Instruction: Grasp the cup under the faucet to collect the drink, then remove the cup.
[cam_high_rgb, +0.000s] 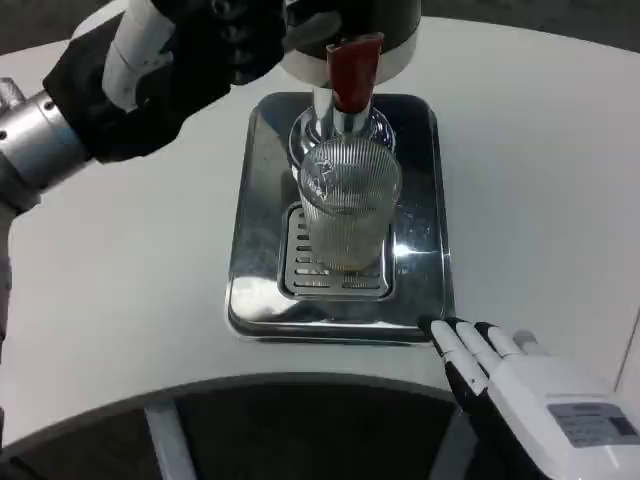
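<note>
Judging ribbed clear cup (347, 205) rigid, slick, light w/ little drink: grip mid-wall; right hand (530, 385) open, empty, left hand (215, 45) unclear.

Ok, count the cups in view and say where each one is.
1. The ribbed clear cup stands on the slotted grate of the metal drip tray, directly under the faucet. No others are visible.

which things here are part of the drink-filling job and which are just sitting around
Part of the job:
- ribbed glass cup standing on the drip grate
- faucet with red lever
- left robot hand, up by the dispenser
- right robot hand, near the tray's front corner

Just there:
- metal tray
- white table
</note>
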